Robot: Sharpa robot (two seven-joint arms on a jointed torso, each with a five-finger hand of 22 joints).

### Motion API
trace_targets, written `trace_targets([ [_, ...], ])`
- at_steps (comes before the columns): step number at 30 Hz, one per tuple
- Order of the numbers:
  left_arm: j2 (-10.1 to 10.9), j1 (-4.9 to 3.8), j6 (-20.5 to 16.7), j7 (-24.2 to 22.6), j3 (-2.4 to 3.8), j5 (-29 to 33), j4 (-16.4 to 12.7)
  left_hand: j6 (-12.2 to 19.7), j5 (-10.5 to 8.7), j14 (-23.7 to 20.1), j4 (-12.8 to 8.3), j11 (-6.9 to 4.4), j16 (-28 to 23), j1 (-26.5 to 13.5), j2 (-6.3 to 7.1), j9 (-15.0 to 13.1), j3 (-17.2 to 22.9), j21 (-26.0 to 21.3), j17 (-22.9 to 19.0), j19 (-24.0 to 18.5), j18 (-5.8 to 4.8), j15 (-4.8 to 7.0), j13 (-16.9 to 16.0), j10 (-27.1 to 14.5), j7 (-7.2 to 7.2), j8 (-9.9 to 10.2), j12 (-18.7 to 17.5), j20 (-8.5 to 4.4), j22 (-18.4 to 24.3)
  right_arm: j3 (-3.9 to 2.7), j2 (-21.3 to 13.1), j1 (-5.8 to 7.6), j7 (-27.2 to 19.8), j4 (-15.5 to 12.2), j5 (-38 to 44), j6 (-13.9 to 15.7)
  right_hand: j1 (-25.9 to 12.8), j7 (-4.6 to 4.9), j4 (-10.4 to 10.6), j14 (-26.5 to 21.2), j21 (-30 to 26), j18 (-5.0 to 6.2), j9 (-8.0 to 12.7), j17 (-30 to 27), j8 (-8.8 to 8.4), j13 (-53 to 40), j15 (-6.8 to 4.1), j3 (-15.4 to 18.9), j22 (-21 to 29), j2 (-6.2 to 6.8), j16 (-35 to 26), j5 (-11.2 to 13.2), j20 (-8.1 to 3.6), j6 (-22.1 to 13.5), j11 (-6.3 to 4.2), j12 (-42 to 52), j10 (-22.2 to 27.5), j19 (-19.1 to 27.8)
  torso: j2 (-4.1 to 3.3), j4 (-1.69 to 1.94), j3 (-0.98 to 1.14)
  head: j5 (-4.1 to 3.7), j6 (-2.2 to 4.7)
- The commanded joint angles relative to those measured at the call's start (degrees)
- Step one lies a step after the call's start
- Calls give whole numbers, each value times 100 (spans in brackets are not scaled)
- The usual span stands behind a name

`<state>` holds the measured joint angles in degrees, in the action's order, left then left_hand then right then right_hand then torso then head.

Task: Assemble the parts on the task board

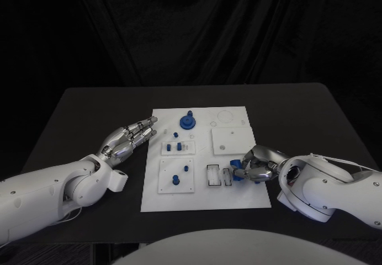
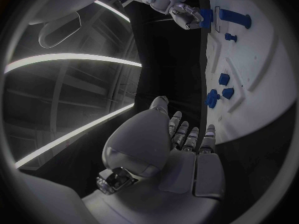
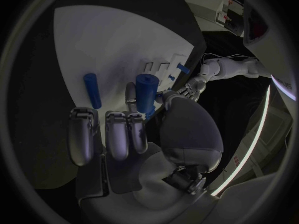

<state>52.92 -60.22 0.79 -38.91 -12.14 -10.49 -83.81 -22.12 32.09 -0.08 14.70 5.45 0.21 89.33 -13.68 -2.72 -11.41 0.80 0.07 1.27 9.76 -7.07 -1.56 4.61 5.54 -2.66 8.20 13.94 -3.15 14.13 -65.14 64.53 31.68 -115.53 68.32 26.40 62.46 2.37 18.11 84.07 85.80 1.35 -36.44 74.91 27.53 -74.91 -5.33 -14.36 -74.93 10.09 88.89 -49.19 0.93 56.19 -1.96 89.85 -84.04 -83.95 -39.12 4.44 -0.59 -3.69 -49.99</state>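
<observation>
**Parts on the task board, one blue piece in the right robot hand**

Parts [image 1: 185,121] of blue plastic lie and stand across the white task board [image 1: 239,196] at the middle of the black desk [image 1: 79,110]. The right robot hand [image 1: 255,165] sits over the board's right edge, pinching a blue cylinder [image 3: 146,92] between thumb and a finger, just beside a blue bar [image 3: 92,89] lying flat on the board. The left robot hand [image 1: 127,139] rests at the board's left edge, fingers stretched out side by side, holding nothing. Black cloth [image 1: 191,38] hangs behind the desk.
</observation>
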Motion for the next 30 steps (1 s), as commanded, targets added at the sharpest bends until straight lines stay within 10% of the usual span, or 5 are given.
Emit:
trace_targets([
  [1,-22,4,77,-117,5,24,-10,-7,22,8,-5,40,-21,57,-10,-2,26,8,-7,-9,64,-33,-10,-10,47,-3,34,44,-9,2,-9,34,-186,-32,-421,320,268,-59,-482,538,-13,-14,-20,1242,26,-1509,-35,-451,-1347,-212,-39,94,-26,-122,-27,15,-596,-415,6,7,-5,7,-1],
  [30,-87,5,107,-113,5,24,28,-6,23,8,-14,46,-21,62,-9,-2,32,8,-7,-10,64,-38,-9,-11,59,-3,32,47,-7,3,440,67,-147,66,-1115,-176,123,-11,-285,529,-46,-5,-122,1198,34,-1509,2,-326,-1334,-273,-61,888,4,-304,17,15,-596,-399,-19,7,-14,92,-1],
])
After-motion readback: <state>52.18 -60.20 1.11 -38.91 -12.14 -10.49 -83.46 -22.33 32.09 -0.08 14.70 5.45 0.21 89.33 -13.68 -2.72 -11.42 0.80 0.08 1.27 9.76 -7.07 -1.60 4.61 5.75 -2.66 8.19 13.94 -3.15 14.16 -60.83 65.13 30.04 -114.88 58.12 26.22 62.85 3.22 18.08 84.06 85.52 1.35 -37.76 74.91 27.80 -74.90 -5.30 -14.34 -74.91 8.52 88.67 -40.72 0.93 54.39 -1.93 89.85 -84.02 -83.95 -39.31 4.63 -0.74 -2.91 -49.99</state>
